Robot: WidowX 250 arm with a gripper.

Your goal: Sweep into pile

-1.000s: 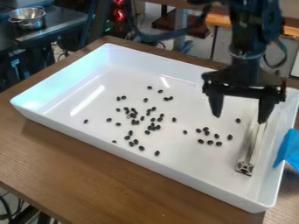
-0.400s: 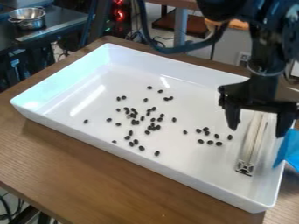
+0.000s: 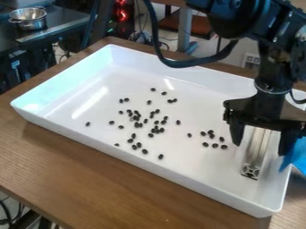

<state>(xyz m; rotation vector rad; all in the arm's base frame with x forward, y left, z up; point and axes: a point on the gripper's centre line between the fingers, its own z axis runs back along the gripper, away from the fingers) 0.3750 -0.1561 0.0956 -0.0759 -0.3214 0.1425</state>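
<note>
Gripper point(image 3: 260, 149) open, astride slotted metal bar point(image 3: 253, 157) inside smooth, high-walled white tray point(image 3: 191, 161). Oval black beans point(image 3: 138, 124) scattered left of bar. Blue sheet point(image 3: 300, 159) by tray's right wall; wood-grain table point(image 3: 90, 170) underneath; shiny round pot point(image 3: 28, 19) on counter point(image 3: 62, 24).

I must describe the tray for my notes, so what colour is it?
The tray is white, in the camera view.

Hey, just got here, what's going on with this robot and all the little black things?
A black robot arm has its open hand over a metal bar in a white tray, one finger to each side, with no grip visible. The black beans are scattered loosely to one side, not yet in a pile. Presumably the bar will sweep them together.
</note>
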